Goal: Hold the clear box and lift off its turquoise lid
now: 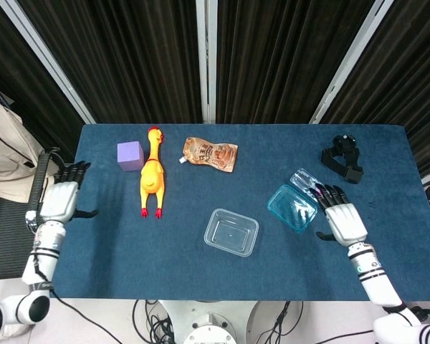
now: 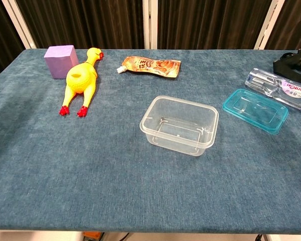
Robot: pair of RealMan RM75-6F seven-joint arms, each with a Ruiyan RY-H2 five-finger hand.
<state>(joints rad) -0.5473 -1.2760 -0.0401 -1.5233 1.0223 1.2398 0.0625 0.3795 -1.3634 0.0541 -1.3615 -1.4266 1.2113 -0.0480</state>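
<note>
Head view: turquoise lid (image 1: 292, 208) lies beside clear box (image 1: 231, 231) (uncovered). Right hand (image 1: 344, 221) and left hand (image 1: 59, 200) both spread wide, holding nothing.

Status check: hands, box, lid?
Left hand open at table's left edge, right hand open beside turquoise lid. Lid off, flat on table. Clear box open, upright, unheld. Nothing obstructing.

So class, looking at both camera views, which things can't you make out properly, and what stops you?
1. Right robot hand: outside the chest view's right edge, shown only from above.
2. Left robot hand: missing from the chest view.
3. Water bottle: cut by the chest view's right edge; label too small.
4. Black strap: cut by the same edge.
</note>
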